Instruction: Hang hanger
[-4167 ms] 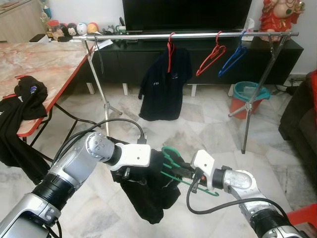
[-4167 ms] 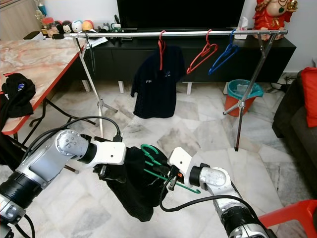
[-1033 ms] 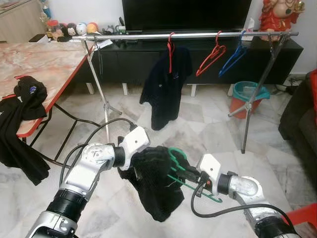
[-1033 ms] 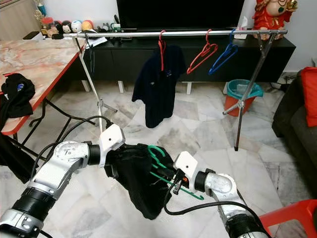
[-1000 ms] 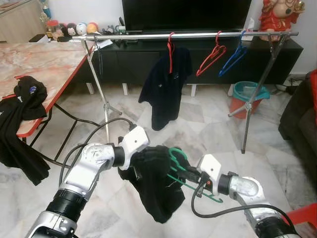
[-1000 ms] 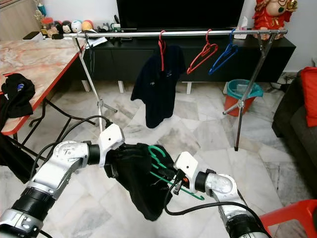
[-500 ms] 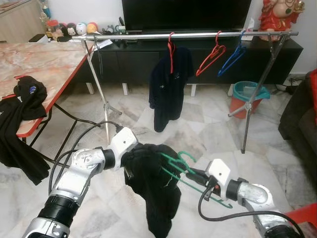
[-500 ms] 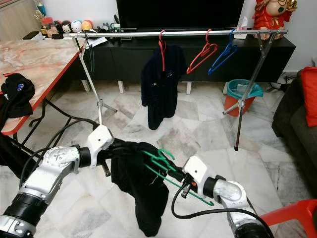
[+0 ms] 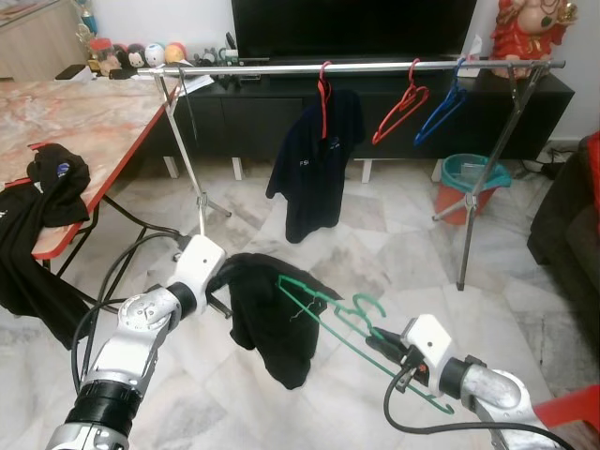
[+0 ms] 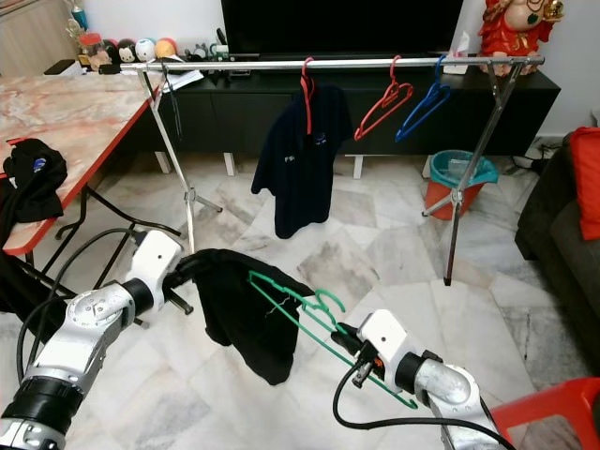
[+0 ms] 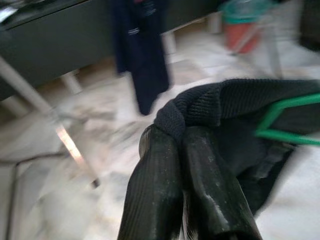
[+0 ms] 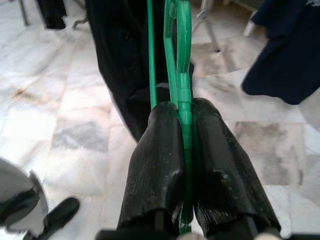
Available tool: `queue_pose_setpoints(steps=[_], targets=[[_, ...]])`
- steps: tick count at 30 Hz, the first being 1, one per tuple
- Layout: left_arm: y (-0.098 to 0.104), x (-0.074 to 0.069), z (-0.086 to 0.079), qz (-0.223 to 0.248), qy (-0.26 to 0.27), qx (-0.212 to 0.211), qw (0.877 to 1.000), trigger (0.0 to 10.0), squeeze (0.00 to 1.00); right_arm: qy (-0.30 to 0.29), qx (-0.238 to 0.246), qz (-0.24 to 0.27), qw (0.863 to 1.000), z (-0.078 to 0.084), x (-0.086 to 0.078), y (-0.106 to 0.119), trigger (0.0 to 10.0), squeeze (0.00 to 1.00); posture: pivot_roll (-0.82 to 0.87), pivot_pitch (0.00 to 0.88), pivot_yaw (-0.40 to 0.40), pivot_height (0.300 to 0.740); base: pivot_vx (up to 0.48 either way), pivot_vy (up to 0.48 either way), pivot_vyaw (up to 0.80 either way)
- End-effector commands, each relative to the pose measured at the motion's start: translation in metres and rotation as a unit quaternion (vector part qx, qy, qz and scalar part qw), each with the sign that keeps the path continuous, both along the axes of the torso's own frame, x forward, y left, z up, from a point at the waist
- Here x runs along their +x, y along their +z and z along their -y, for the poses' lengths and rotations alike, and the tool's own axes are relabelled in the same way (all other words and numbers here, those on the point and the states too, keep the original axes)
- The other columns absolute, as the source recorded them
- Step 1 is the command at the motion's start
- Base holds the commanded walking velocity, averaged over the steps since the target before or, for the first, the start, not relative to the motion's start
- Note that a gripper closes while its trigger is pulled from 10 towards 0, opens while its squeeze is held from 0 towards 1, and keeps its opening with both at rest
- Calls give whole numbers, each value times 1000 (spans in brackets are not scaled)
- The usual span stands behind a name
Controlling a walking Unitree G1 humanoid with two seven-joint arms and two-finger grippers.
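Observation:
A green hanger (image 9: 347,323) is held low over the floor, with my right gripper (image 12: 183,131) shut on its stem below the hook. One end of it is in front of a black garment (image 9: 270,314) that droops from my left gripper. My left gripper (image 11: 176,145) is shut on a fold of that garment at its left side. Behind them stands a silver clothes rail (image 9: 281,67) carrying a dark shirt on a red hanger (image 9: 314,159), an empty red hanger (image 9: 401,103) and a blue hanger (image 9: 442,100).
A marble-top table (image 9: 75,117) with red edges stands at the left, with black clothes (image 9: 42,183) heaped on it. A teal and red bucket (image 9: 469,183) sits by the rail's right leg. A black TV cabinet (image 9: 375,103) lines the back wall. A dark sofa (image 9: 567,234) is at right.
Both grippers have moved apart: the left one pulled the garment to the left, and the right one drew back to the right. The hanger now shows more fully in front of the cloth.

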State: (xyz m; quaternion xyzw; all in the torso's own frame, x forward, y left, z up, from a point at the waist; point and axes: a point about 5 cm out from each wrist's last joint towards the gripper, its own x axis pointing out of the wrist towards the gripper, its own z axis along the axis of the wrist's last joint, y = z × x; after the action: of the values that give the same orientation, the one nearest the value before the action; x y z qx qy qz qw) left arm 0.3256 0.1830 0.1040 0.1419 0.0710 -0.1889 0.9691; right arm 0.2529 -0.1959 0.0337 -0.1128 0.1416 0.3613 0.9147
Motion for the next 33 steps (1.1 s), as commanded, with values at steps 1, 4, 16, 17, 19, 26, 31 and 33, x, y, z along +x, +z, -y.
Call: queue_pose_setpoints(steps=[1, 4, 16, 17, 19, 26, 31, 33], targets=[[4, 3, -11, 16, 37, 5, 999, 1725, 0, -34, 7, 17, 999, 7, 3, 5, 0, 0, 8, 0, 46, 740, 0, 0, 0], [-2, 0, -10, 32, 69, -16, 997, 10000, 0, -131, -4, 25, 991, 12, 6, -4, 4588, 0, 3, 0, 48, 740, 0, 0, 0], [-10, -3, 6, 54, 90, -59, 993, 10000, 0, -231, 97, -31, 968, -17, 0, -26, 10000, 0, 2, 0, 54, 740, 0, 0, 0], [-7, -2, 8, 60, 85, -63, 993, 10000, 0, -205, 81, -42, 975, -21, -3, -30, 10000, 0, 2, 0, 53, 740, 0, 0, 0], [3, 3, 18, 74, 45, -56, 995, 10000, 0, -133, 30, -94, 986, -24, -13, -42, 10000, 0, 0, 0, 53, 740, 0, 0, 0], [21, 11, 31, 94, -12, -51, 994, 10000, 0, 6, -46, -125, 991, -13, -20, -39, 10000, 0, 3, 0, 44, 740, 0, 0, 0], [23, 13, 34, 94, -23, -53, 994, 10000, 0, 52, -101, -131, 985, 0, -10, -28, 10000, 0, 5, 0, 38, 740, 0, 0, 0], [21, 13, 34, 90, -24, -49, 994, 10000, 0, 85, -135, -145, 976, 4, -11, -27, 10000, 0, 4, 0, 39, 740, 0, 0, 0]])
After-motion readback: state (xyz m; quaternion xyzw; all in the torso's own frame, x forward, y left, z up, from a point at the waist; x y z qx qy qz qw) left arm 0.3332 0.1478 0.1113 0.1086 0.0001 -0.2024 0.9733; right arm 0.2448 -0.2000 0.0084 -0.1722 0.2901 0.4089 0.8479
